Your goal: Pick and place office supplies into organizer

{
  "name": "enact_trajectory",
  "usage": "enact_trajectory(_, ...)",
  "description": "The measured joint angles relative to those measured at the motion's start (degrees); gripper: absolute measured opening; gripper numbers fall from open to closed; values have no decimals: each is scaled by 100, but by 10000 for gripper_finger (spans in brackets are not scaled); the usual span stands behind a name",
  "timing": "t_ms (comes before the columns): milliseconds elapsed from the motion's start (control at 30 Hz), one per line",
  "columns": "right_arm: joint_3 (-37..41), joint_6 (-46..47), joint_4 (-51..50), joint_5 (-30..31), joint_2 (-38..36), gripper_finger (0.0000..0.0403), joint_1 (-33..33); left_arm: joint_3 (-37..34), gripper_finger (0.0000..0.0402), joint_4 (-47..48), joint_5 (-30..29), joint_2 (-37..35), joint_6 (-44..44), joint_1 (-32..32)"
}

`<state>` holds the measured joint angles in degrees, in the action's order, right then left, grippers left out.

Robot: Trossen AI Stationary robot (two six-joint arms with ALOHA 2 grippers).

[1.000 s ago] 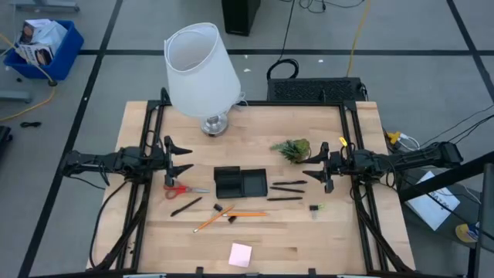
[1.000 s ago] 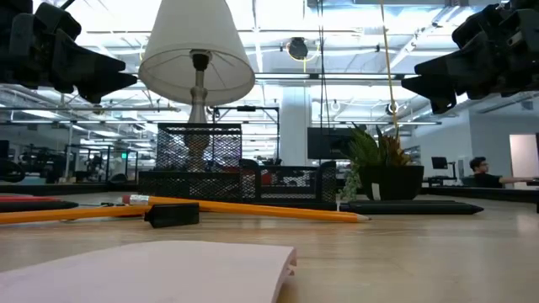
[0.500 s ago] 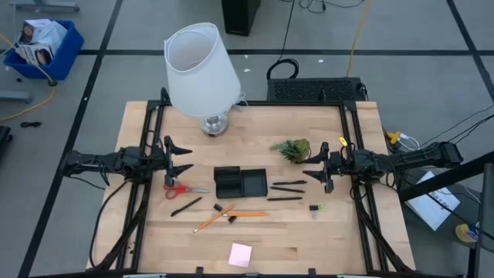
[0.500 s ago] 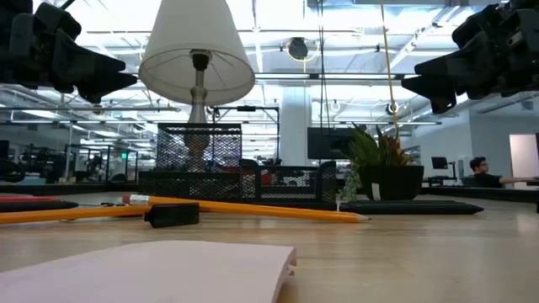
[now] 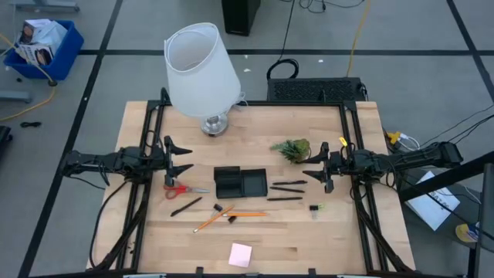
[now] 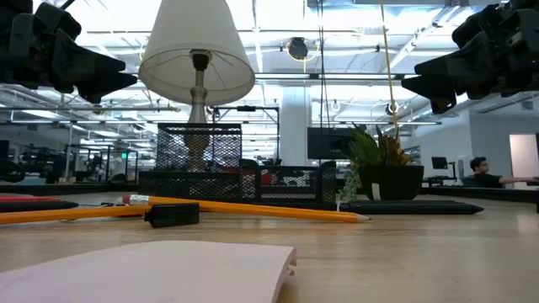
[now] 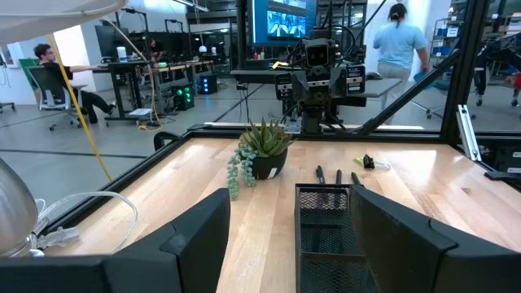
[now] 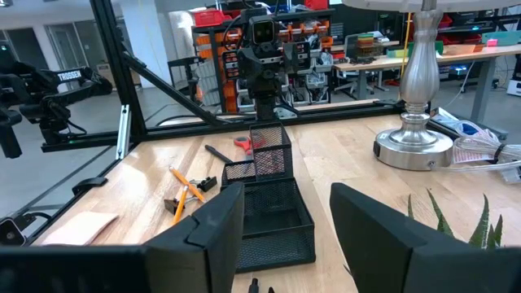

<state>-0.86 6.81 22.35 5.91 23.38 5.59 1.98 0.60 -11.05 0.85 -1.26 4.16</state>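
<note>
The organizer sits at the middle of the bench, with the red-handled scissors at its 9 o'clock and three black pens at its 3 o'clock. The pencils lie at its 6 o'clock, and the pink sticky-note pad lies farther that way near the bench edge. The lamp stands at 11 o'clock and the plant at 2 o'clock. The left pincer hovers above the scissors, fingers spread and holding nothing. The right pincer hovers beside the pens, likewise spread and empty.
</note>
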Motion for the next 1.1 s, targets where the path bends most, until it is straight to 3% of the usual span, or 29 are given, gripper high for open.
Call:
enact_trajectory(300, 0, -2, 38, 38, 1, 177, 2, 1, 255, 0, 1, 1, 0, 0)
enact_trajectory(400, 0, 100, 572, 471, 13, 178, 0, 2, 255, 0, 0, 1, 0, 0)
enact_trajectory(467, 1, 896, 773, 396, -2, 176, 9, 0, 255, 0, 0, 0, 0, -2)
enact_trajectory(667, 2, 1265, 1832, 148, 217, 178, 117, 2, 255, 0, 0, 2, 0, -2)
enact_trajectory(867, 2, 1361, 2921, -173, 937, 176, 570, 2, 255, -7, 0, 1, 0, -2)
enact_trajectory(1000, -102, 1285, 3692, 105, 1807, 175, 978, 0, 255, -4, 0, 0, 0, -2)
enact_trajectory(1100, -339, 1228, 3741, 419, 2595, 174, 1290, 0, 255, 0, 0, 0, 0, 0)
